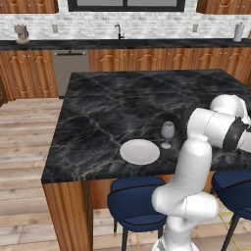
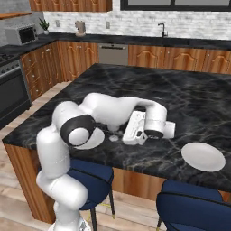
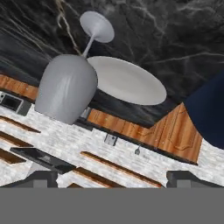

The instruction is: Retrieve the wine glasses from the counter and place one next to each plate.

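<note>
First placement looks done: small clear grey-tinted stemmed wine glass (image 1: 167, 133) stands upright on the black marble island worktop (image 1: 112, 112), just beside the plain white round plate (image 1: 139, 151), foot on the marble, apart from the plate rim. Hand view is rolled upside down; the glass (image 3: 70, 83) reads as a rounded bowl, thin stem, round foot, intact, with the plate (image 3: 127, 80) right behind it. Pincer (image 3: 109, 177) is spread wide with nothing between the tips, glass clear of both, so it's released. In the right base view the pincer (image 2: 135, 135) lies low over the marble near the glass foot. Second white plate (image 2: 203, 156) sits well apart toward the other blue stool (image 2: 194, 203) with no glass by it. My read: release step finishing. Next calls for backing the hand off straight without clipping the bowl, since the thin stem looks tippy, then fetching the other glass.
</note>
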